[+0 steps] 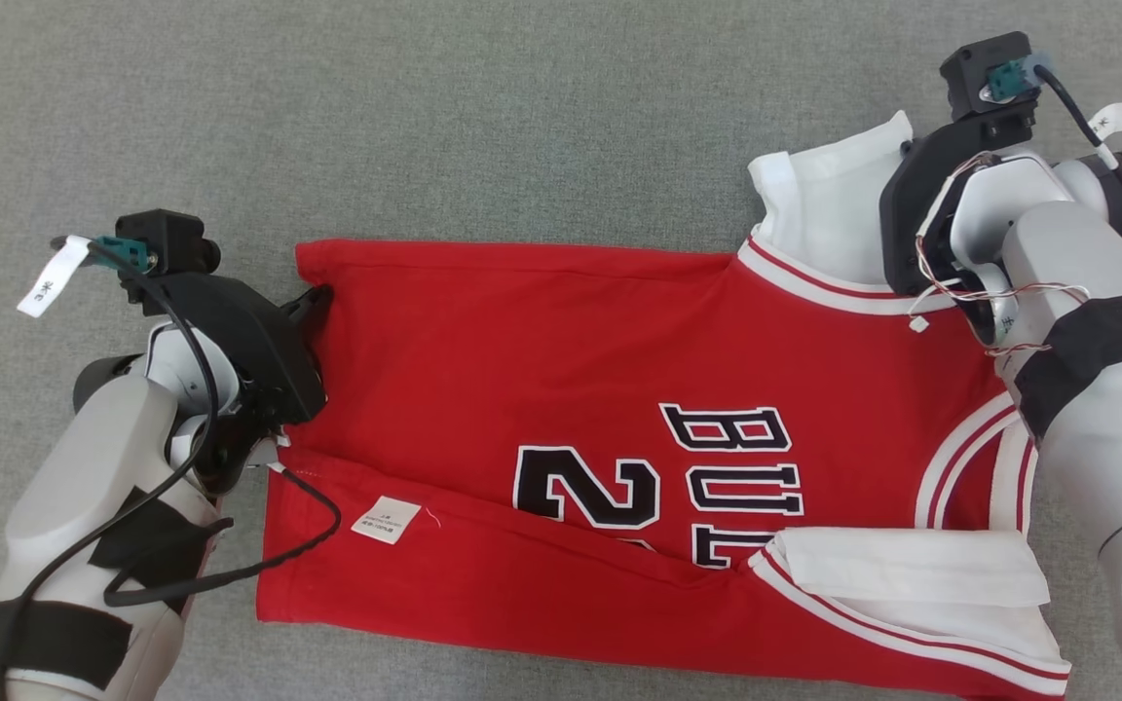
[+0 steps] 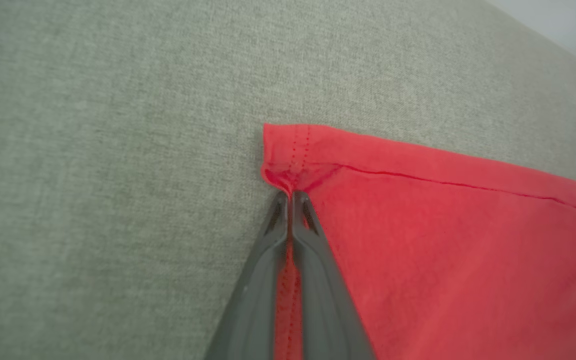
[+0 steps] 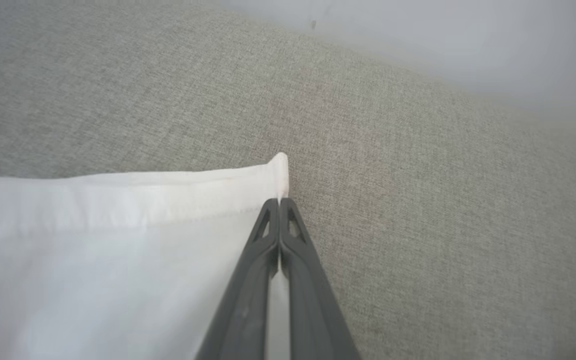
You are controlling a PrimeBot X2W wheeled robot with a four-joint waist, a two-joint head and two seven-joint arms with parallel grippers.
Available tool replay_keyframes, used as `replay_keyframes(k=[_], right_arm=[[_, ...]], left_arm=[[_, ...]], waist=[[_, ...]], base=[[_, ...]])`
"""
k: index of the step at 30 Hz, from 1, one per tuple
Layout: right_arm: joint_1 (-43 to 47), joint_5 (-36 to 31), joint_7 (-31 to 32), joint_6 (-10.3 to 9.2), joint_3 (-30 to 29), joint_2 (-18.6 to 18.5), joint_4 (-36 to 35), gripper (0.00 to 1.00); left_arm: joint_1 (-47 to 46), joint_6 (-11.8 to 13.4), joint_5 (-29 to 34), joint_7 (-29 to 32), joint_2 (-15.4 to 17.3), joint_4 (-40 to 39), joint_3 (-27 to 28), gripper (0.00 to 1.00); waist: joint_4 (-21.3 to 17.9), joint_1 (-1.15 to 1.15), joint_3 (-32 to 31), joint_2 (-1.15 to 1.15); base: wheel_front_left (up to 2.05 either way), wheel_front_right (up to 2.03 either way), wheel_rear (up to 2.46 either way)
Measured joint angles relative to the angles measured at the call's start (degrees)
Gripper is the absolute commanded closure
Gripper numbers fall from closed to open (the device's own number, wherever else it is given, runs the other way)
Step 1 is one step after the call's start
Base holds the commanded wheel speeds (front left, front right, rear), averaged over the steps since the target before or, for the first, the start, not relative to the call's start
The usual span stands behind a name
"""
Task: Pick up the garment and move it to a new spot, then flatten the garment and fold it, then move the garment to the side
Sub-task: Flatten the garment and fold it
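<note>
The garment (image 1: 561,370) is a red jersey with white sleeves and black lettering, lying sideways on the grey surface with its near long edge folded over. My left gripper (image 2: 289,194) is shut on the red hem (image 2: 288,172) near the far left corner; in the head view that hand (image 1: 317,302) sits at the jersey's left edge. At the right, the white sleeve (image 1: 834,200) has its edge (image 3: 273,175) pinched in my shut right gripper (image 3: 279,201), whose fingertips the wrist housing hides in the head view.
A grey fabric surface (image 1: 483,117) stretches all around the jersey. A white care label (image 1: 386,518) lies on the folded-over near strip. A pale wall or edge (image 3: 443,45) runs beyond the surface at the far right.
</note>
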Motion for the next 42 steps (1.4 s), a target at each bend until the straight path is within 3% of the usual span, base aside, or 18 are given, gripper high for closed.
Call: replay_keyframes(k=[10, 28, 37, 42], right_arm=[[-0.71, 0.11, -6.43, 1.92, -1.01, -1.21, 1.44, 1.00], [-0.46, 3.38, -19.82, 4.56, -3.21, -0.42, 3.14, 1.00], [9.26, 8.26, -28.96, 6.53, -5.38, -0.52, 0.90, 1.00], [14.35, 10.33, -29.89, 6.59, -5.10, -1.22, -1.93, 1.00]], left_arm=[[-0.05, 0.00, -0.25, -4.58, 1.47, -1.43, -3.43, 1.00], [-0.14, -0.01, 0.92, -18.52, 2.69, -0.27, -6.82, 1.00], [5.85, -0.01, -0.41, -23.58, 4.08, -1.34, -8.38, 1.00], [7.58, -0.01, -2.72, -25.29, 5.63, -1.59, -7.87, 1.00]], waist=[[0.02, 0.00, -0.78, 0.00], [-0.68, 0.00, -4.58, 0.00], [-1.73, 0.00, -8.81, 0.00], [-2.73, 0.00, -10.88, 0.00]], base=[[0.00, 0.00, 0.00], [0.00, 0.00, 0.00], [0.00, 0.00, 0.00], [0.00, 0.00, 0.00]])
